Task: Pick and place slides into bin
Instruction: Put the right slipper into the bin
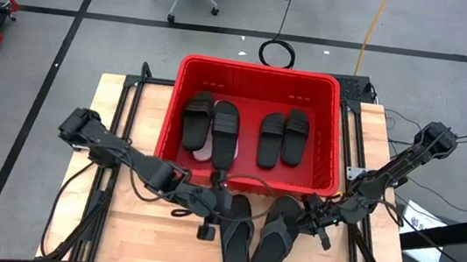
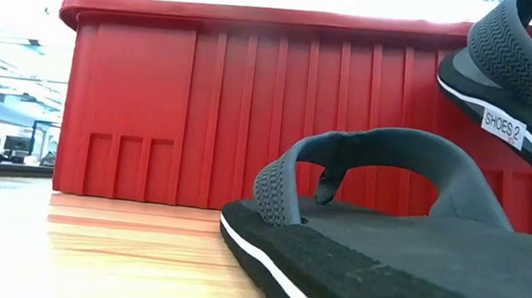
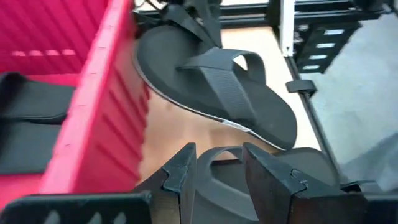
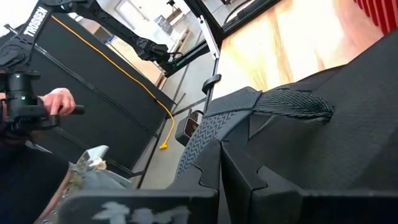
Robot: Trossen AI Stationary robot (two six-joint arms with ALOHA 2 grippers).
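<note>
The left end effector (image 3: 214, 177) stands at the near middle of the counter (image 1: 126, 225), its 2 dark fingers (image 3: 180, 180) narrowly apart in line with the strap of the left flip-flop (image 1: 237, 237), which lies flat on the wood; whether the pads press the strap is hard to make out. Just beside it, the right end effector (image 1: 316, 215) is clamped on the thong strap of the right flip-flop (image 1: 279, 235), and the low view shows that sandal's sole tilted and raised off the counter, a small white label on its edge; in the right wrist view the fingers (image 4: 205, 174) hide the contact point. Both flip-flops are cut off at the frame edges in the low view.

Farther back, the red bin (image 1: 179, 107) sits touching the counter's far half; inside lie 2 pairs of black wide-strap slides, 1 pair (image 1: 212, 124) at the left and 1 pair (image 1: 284, 137) at the right; a white slide (image 1: 204, 153) shows only as a sliver beneath the left pair, mostly hidden.

Beyond the counter, in the right wrist view, a person's hand (image 4: 56, 102) grips a dark handle; the rest is cut off.
</note>
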